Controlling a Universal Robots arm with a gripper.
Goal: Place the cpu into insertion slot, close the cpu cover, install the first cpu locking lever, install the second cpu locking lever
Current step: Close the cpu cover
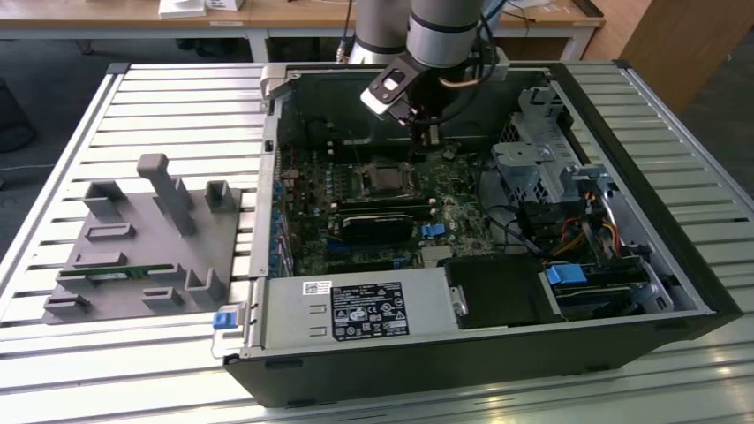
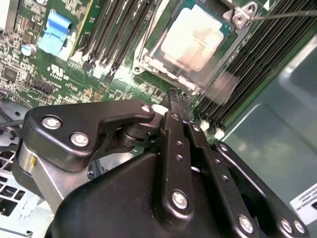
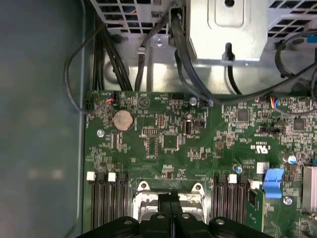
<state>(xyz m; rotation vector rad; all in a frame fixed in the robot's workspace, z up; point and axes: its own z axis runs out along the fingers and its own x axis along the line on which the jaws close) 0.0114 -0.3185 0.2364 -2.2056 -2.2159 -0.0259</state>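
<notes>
1. Gripper (image 1: 432,137) hangs from the arm in the upper middle of the exterior view, inside the open computer case (image 1: 495,353), just above and slightly toward the exterior view's right of the insertion slot (image 1: 383,178).
2. In both wrist views the black fingers (image 2: 174,148) are pressed together with nothing between them. The tips of the gripper (image 3: 171,197) sit close over the near edge of the socket, though the pictures do not show whether they touch it.
3. In the second wrist view the cpu (image 2: 193,37) lies flat in the socket, pale silvery top upward.
4. The cpu cover (image 2: 168,72) frames the chip as a thin silvery border. I cannot tell whether it is pressed fully down.
5. A thin metal rod (image 2: 282,15) runs outward from the socket's corner bracket.
6. Black memory slots (image 2: 114,34) flank the socket on the green board, with a coin battery (image 3: 123,119) farther along the board.
7. On the exterior view's left a grey fixture (image 1: 141,238) rests on the slatted table (image 1: 71,115), close beside the case.
</notes>
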